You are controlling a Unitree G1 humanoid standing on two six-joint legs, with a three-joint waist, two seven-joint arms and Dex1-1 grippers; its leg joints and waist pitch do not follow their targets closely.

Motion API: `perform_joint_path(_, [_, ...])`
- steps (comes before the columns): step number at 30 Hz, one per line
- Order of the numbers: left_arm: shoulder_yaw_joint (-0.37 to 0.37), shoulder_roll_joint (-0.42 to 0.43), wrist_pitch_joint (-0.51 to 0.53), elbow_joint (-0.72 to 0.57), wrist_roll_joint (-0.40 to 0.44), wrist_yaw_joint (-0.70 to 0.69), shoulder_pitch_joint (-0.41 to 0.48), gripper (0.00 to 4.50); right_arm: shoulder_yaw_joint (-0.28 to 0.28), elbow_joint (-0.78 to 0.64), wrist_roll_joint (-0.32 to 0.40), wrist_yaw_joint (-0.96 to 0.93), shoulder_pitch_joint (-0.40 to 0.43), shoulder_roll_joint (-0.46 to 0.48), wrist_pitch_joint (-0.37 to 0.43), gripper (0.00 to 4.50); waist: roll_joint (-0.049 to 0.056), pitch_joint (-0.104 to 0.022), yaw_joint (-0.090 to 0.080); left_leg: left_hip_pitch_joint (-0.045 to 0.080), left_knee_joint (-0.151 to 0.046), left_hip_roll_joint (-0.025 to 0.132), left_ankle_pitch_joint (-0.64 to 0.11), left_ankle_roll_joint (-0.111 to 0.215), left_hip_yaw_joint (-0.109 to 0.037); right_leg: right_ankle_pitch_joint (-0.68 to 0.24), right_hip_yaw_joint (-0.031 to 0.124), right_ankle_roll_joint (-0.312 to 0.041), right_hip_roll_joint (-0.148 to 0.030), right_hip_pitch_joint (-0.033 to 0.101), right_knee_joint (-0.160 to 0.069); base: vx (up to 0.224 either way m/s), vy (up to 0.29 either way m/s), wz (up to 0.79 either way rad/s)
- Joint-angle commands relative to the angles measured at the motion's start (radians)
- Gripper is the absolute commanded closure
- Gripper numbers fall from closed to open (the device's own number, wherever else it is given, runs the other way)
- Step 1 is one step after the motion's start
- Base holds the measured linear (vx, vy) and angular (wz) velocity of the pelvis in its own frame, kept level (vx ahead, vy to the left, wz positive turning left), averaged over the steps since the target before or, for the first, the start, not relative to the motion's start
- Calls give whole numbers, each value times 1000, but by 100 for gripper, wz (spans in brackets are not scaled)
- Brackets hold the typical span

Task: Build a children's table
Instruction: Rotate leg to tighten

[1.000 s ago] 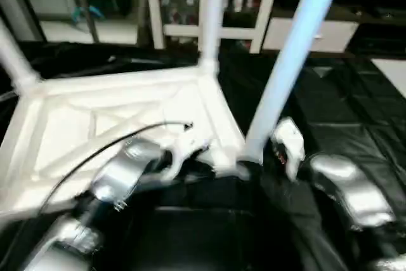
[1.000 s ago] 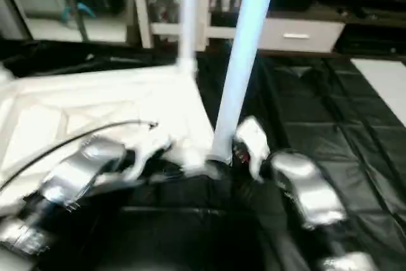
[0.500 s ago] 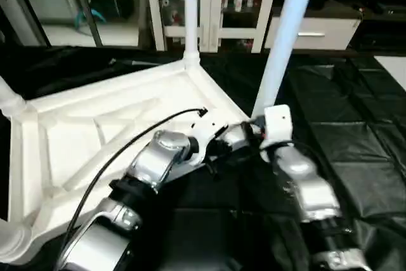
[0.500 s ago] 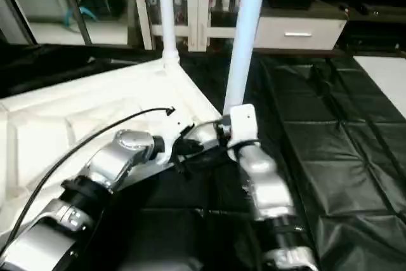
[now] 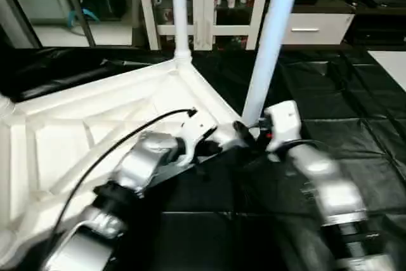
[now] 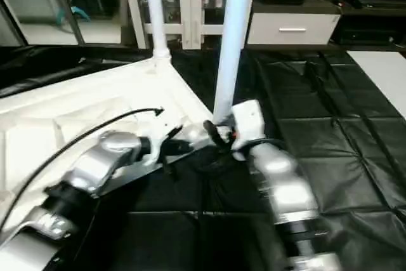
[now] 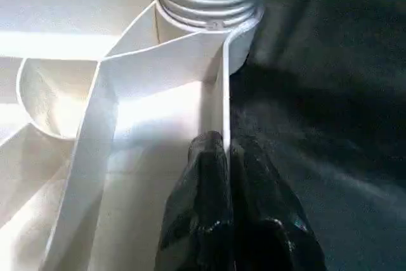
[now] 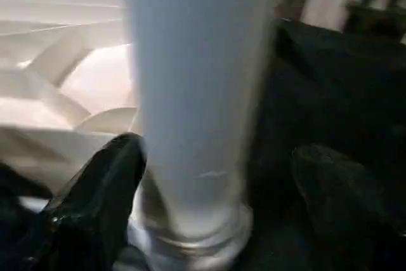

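**Near leg still being screwed in, right pincer loosening around it**

Left eye view shows the top (image 5: 95, 125) lying underside up on black sheeting (image 5: 355, 144) on the floor, X-ribs facing the camera. Two legs stand upright from its corner sockets – a far leg (image 5: 179, 11) and a near leg (image 5: 273, 36) at the corner closest to the arms.

The right pincer (image 8: 222, 176) brackets the near leg low down, just above its socket. Its fingers (image 8: 95, 188) stand apart on either side of the tube with a gap showing on one side, so it is open around the leg rather than clamped on it. The leg's long axis runs straight up, directly between those fingers; the right arm is the nearer one to it.

The left pincer (image 7: 228, 220) is closed, its two fingers pinching the thin side wall of the top just beside that same socket, steadying the corner.

My reading: this leg is still being screwed in, and the right pincer next re-grips it to turn it further.

Against a second ago, the right pincer's fingers now stand wider around the leg – earlier they sat closer to it. The head camera has also shifted, so the whole scene sits differently; the left pincer's grip is unchanged
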Motion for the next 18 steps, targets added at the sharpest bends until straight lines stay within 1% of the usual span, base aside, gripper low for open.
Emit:
perform_joint_path(1, [-12,39,9,-59,-29,-84,13,450,15,6,39,180,-18,-65,-14,45,0,-61,7,19,-76,40,-189,57,-19,-70,14,-248,-23,47,-62,0,0,0])
perform_joint_path(2, [-16,43,12,-64,-32,-95,15,450,20,8,45,206,-20,-76,-12,45,-2,-62,6,20,-75,40,-195,58,-18,-69,14,-252,-21,46,-63,0,0,0])
perform_joint_path(3, [-35,60,22,-85,-38,-134,29,450,40,23,56,295,-23,-113,-24,45,-2,-62,5,21,-75,42,-200,58,-17,-64,13,-261,-22,46,-62,0,0,0])
perform_joint_path(4, [-40,68,24,-92,-40,-148,31,450,46,29,54,307,-27,-119,-26,45,-8,-60,6,20,-75,42,-199,60,-17,-68,13,-264,-22,46,-62,0,0,0])
perform_joint_path(5, [-47,75,24,-100,-42,-166,32,450,49,43,56,322,-34,-125,-18,45,-7,-60,7,20,-75,41,-197,60,-17,-72,14,-266,-23,46,-62,0,0,0])
perform_joint_path(7, [-56,83,31,-111,-47,-194,32,450,48,78,63,346,-51,-129,-22,45,-13,-60,8,22,-75,41,-202,60,-15,-102,14,-271,-24,42,-65,0,0,0])
perform_joint_path(8, [-63,90,35,-119,-46,-205,30,450,49,93,76,370,-60,-132,-17,45,-15,-60,9,23,-75,41,-206,60,-15,-113,14,-273,-26,43,-64,0,0,0])
perform_joint_path(9, [-66,95,37,-123,-44,-211,29,450,50,100,84,385,-65,-134,-13,45,-11,-60,12,25,-75,43,-207,57,-15,-127,14,-272,-26,40,-65,0,0,0])
perform_joint_path(10, [-64,94,48,-123,-47,-208,24,450,64,107,91,426,-69,-143,-10,45,-14,-58,14,24,-77,43,-206,56,-15,-131,14,-269,-26,40,-65,0,0,0])
perform_joint_path(11, [-66,97,50,-127,-48,-212,23,450,73,113,88,449,-70,-149,-18,45,-12,-59,19,26,-76,45,-200,55,-15,-125,15,-266,-26,41,-63,0,0,0])
perform_joint_path(12, [-69,100,50,-129,-47,-216,22,450,81,120,83,466,-70,-154,-28,45,-13,-59,23,24,-76,44,-192,57,-16,-115,14,-265,-26,42,-62,0,0,0])
perform_joint_path(13, [-69,104,51,-134,-46,-220,24,450,89,137,72,477,-72,-154,-44,45,-17,-60,26,24,-75,44,-178,59,-15,-99,14,-265,-26,42,-61,0,0,0])
perform_joint_path(14, [-70,106,52,-137,-46,-223,25,450,94,146,66,483,-73,-155,-52,45,-15,-61,28,24,-74,44,-175,59,-15,-95,14,-269,-28,41,-58,0,0,0])
perform_joint_path(16, [-71,114,57,-148,-45,-230,30,450,107,169,55,502,-75,-156,-67,45,-19,-62,29,22,-72,42,-161,63,-14,-77,13,-274,-28,43,-57,0,0,0])
perform_joint_path(18, [-70,122,63,-160,-48,-235,35,450,118,172,54,526,-75,-159,-69,45,-18,-62,30,20,-72,42,-148,69,-15,-67,12,-275,-27,45,-55,0,0,0])
